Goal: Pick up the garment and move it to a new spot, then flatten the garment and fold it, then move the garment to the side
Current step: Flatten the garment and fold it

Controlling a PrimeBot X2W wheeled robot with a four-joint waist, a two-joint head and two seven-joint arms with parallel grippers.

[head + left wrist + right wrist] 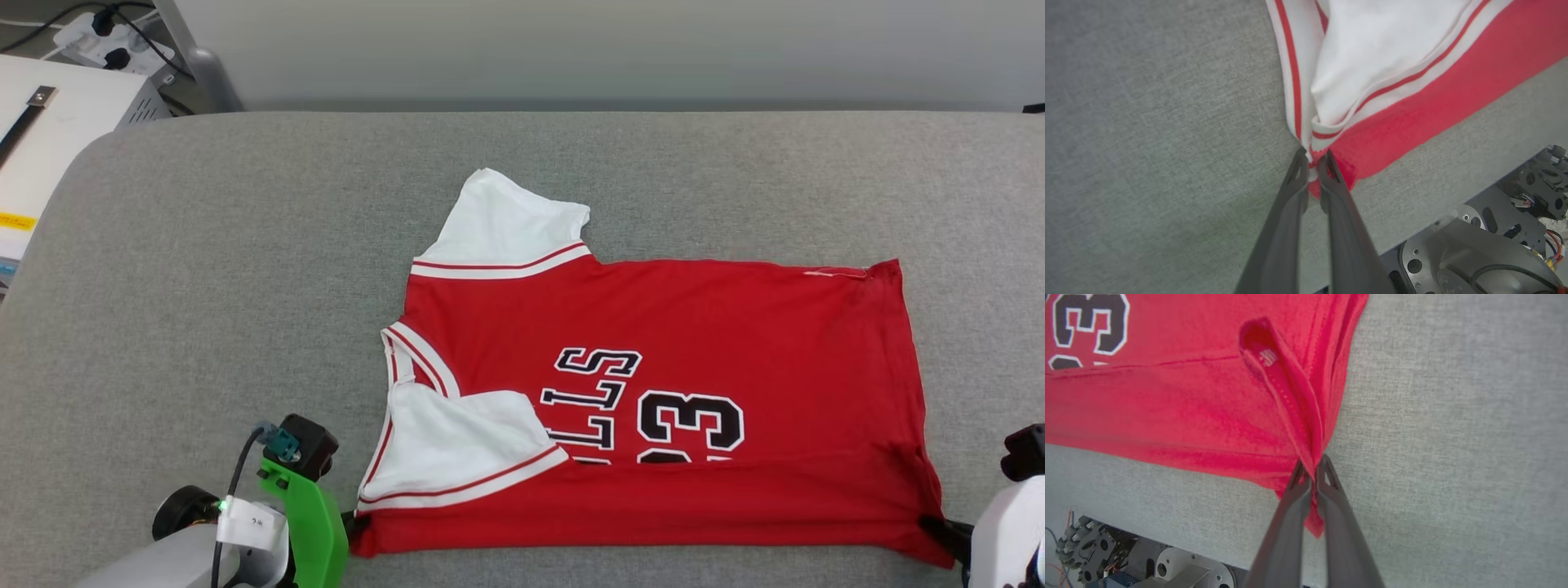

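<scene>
Bright, even light; faint shadows under the red and white jersey shirt [653, 327] on the grey cloth table [204, 286]; head view sharp; wrist views fuzzier (the left gripper [1312, 159] has blurry long dark fingers [1286, 228]), edges bent.

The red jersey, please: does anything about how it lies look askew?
Yes: on the red jersey T-shirt, the near white sleeve lies folded in beside the black lettering, while the far white sleeve sticks out flat.
</scene>
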